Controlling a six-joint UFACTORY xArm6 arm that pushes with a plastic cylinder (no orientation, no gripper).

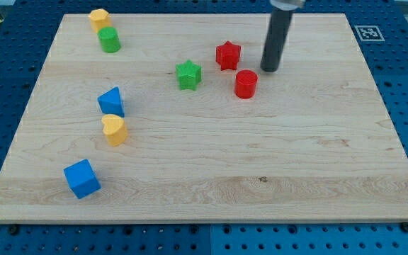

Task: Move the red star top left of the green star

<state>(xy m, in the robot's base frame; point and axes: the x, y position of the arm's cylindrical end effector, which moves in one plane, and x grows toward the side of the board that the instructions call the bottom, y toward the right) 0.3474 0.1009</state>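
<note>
The red star (pixel 227 55) lies on the wooden board, up and to the right of the green star (pixel 188 74), with a small gap between them. My tip (pixel 269 69) rests on the board to the right of the red star, a short way apart from it. A red cylinder (pixel 246 83) stands just below and left of my tip, right of the green star.
A yellow block (pixel 99 18) and a green cylinder (pixel 109 40) sit at the view's top left. A blue block (pixel 111 101) and a yellow heart-like block (pixel 114 129) sit at the left. A blue cube (pixel 82 178) is at the bottom left.
</note>
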